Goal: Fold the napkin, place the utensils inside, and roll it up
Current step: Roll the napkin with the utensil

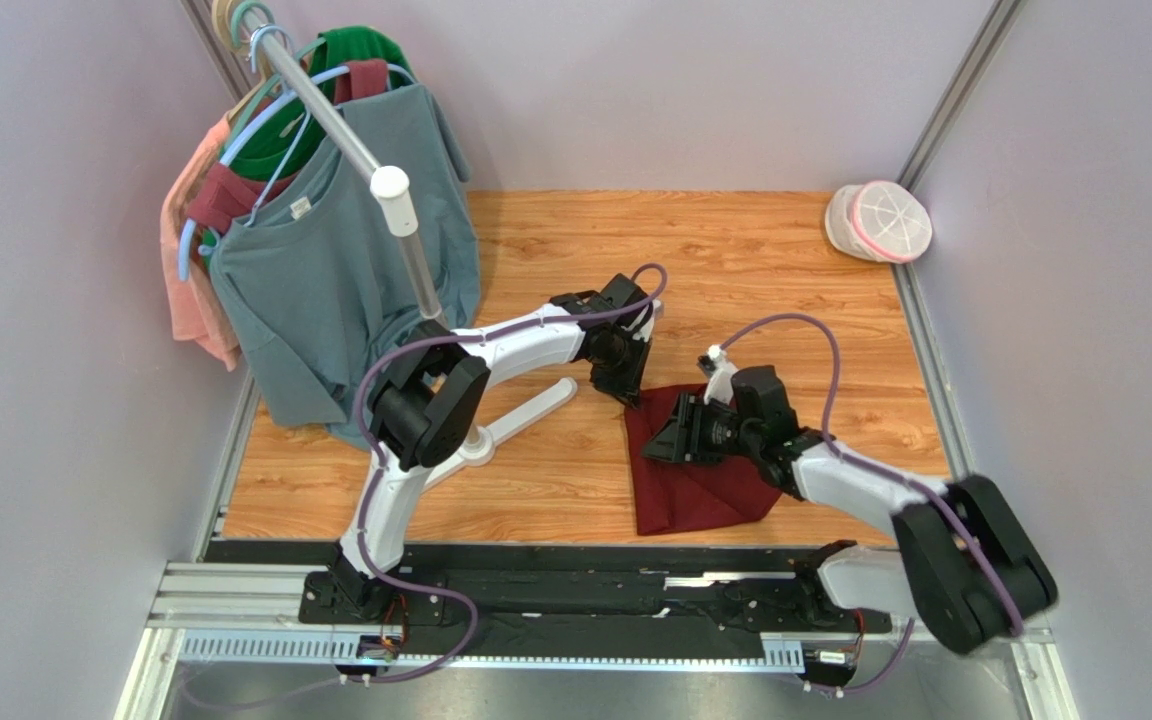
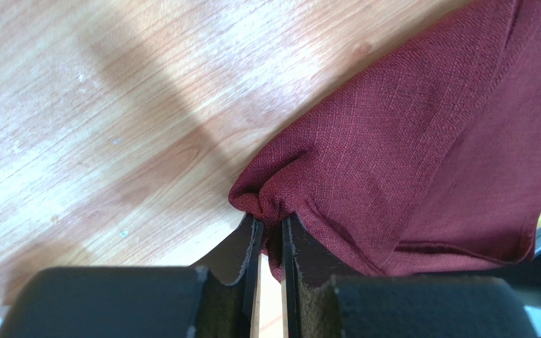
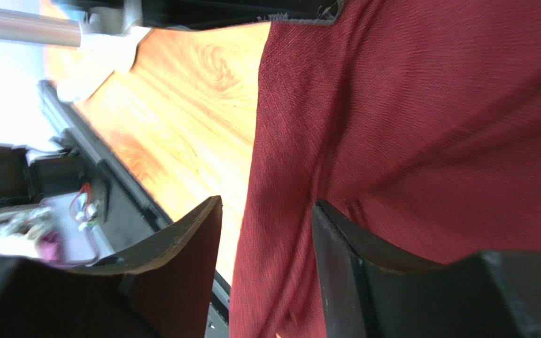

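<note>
1. Along the near edge of the table (image 1: pixel 778 270), both arm bases sit on a black mounting rail (image 1: pixel 567 600).
2. Just beyond the rail, right of centre, the napkin (image 1: pixel 710 488) lies rumpled on the wooden surface, its layers partly overlapping.
3. Over the napkin's left edge, the right gripper (image 3: pixel 266 208) has its jaws well apart. Cloth runs through the gap, but neither finger is clamped on it.
4. At the napkin's far-left corner, the left gripper (image 2: pixel 270 225) is closed almost fully, pinching a bunched fold of the fabric between its fingertips.
5. At the far left stands a clothes rack (image 1: pixel 414 248) hung with shirts (image 1: pixel 334 285); its white base lies beside the left arm.
6. In the far-right corner rests a white round container (image 1: pixel 880 221).
</note>
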You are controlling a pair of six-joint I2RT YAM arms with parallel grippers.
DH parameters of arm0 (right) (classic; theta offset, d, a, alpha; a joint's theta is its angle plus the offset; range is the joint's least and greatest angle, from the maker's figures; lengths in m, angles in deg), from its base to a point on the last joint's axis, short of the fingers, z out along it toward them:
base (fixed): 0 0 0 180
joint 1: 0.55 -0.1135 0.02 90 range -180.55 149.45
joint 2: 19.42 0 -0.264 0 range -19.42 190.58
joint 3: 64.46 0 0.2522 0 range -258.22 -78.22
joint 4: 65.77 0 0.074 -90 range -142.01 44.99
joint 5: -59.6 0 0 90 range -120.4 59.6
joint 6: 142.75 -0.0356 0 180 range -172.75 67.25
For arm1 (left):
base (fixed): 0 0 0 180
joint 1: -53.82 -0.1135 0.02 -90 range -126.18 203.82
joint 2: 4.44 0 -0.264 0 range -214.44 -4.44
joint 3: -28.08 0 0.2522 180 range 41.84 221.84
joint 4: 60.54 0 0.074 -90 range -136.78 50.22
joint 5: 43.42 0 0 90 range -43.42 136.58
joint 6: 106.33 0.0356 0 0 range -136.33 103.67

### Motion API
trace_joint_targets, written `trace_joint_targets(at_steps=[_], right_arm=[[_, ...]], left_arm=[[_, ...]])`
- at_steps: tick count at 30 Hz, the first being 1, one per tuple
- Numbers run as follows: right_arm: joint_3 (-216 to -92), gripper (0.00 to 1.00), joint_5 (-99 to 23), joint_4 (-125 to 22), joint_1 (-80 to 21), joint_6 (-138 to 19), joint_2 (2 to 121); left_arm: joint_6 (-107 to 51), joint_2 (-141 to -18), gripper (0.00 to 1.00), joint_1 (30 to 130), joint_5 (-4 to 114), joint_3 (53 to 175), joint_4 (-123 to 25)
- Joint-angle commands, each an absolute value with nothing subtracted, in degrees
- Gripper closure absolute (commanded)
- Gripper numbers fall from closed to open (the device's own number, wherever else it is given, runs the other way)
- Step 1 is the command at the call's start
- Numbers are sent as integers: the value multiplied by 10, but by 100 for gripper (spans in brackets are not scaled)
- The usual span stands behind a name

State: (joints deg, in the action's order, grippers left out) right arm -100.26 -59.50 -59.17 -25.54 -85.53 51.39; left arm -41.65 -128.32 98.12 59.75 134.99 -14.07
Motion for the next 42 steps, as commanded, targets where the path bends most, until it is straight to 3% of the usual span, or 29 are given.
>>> trace_joint_targets(at_steps=[1, 7, 11, 17, 24, 42], right_arm=[[-1062, 44, -443, -381, -276, -805, 394], [-1122, 45, -308, -248, -415, -832, 323], [-1145, 45, -240, -227, -539, -890, 353], [-1185, 46, -162, -209, -646, -945, 443], [-1237, 47, -111, -194, -700, -951, 514], [-1220, 48, -102, -219, -694, -996, 624]], left_arm=[[-391, -1298, 94, 981, 585, 1366, -88], [-389, -1303, 94, 981, 591, 1376, -82], [-388, -1307, 94, 981, 592, 1384, -75], [-390, -1308, 94, 981, 591, 1388, -75], [-388, -1306, 94, 981, 591, 1386, -74], [-386, -1302, 94, 981, 591, 1387, -68]])
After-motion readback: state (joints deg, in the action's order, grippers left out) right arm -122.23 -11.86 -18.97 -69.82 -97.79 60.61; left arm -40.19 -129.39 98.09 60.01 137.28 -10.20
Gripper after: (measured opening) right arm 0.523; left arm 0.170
